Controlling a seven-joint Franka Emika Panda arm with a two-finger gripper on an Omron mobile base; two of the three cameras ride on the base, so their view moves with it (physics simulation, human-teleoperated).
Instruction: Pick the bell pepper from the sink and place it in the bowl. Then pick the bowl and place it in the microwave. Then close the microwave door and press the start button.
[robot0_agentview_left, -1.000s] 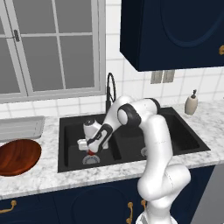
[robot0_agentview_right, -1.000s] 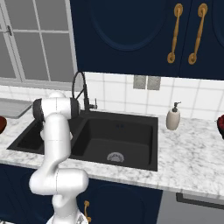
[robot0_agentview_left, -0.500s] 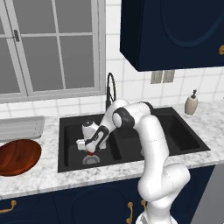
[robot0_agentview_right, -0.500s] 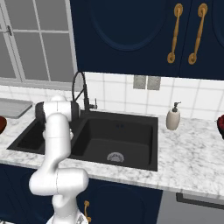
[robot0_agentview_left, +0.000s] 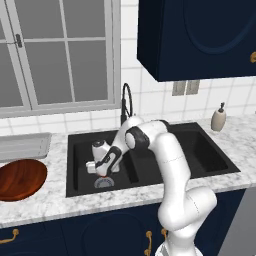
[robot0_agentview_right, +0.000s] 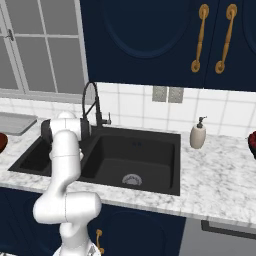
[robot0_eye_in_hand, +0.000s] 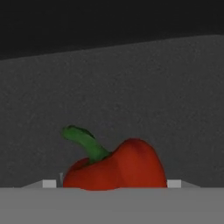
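Gripper (robot0_agentview_left: 102, 174) low in sink (robot0_agentview_left: 80, 142), at bell pepper (robot0_eye_in_hand: 116, 168)

White arm (robot0_agentview_left: 165, 150) reaching forward-left and down, wrist bent, hand (robot0_agentview_left: 102, 162) low

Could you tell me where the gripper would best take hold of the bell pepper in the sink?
Across the bell pepper's broad red body, coming straight down from above. The green stem leans off to one side, thin and curved, so it offers poor purchase, while the rounded flanks suit the two fingers.

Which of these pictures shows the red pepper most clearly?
The hand view: the bell pepper sits close up, green stem visible. In the left base view it is a red sliver under the tool, in the sink.
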